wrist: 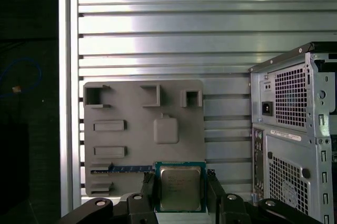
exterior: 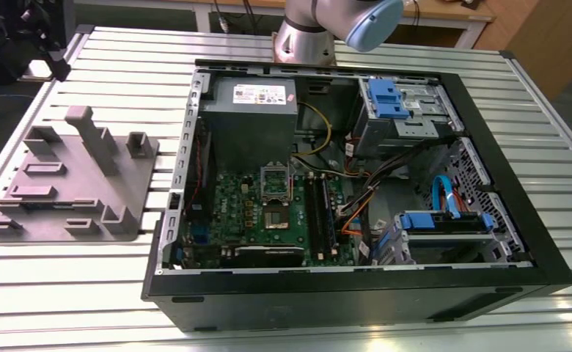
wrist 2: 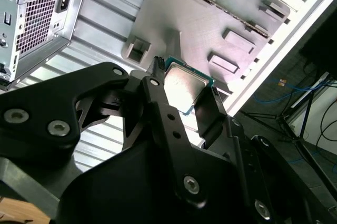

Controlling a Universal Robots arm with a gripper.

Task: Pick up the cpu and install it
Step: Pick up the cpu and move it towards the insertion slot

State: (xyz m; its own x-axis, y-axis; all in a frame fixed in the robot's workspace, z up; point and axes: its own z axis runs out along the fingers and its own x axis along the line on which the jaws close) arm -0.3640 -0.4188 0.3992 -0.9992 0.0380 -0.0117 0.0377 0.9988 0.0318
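Ribbed aluminium slats make up the counter (exterior: 119, 73). In the exterior view, a grey fixture plate (exterior: 66, 187) with raised blocks lies flat on it at the exterior view's left. Just beside it toward the exterior view's right, an open computer case (exterior: 482, 147) lies on its side. Inside the case, a grey power supply (exterior: 251, 110) sits at the far end. A green motherboard (exterior: 266, 213) lies nearer the camera, with a socket (exterior: 274, 216) in its middle. Blue drive holders and loose cables fill the case's half toward the exterior view's right. The arm (exterior: 306, 40) rises from behind the far edge of the case.

In both wrist views the tool (wrist: 180, 195) (wrist 2: 187, 103) is clenched on the cpu (wrist: 180, 186) (wrist 2: 181, 87). Its two black fingers (wrist: 149, 188) (wrist 2: 158, 95) press against opposite edges of the chip. The gap between them is as wide as the chip. The cpu sits between the fingertips with its silvery metal top facing the first wrist view's camera and its green rim showing around it. It is lifted clear of the counter. Behind it lie the fixture plate (wrist: 137, 145) (wrist 2: 210, 18) and the slatted surface. The rear panel of the case (wrist: 295, 129) (wrist 2: 37, 13) stands off to one side, well apart from the chip.
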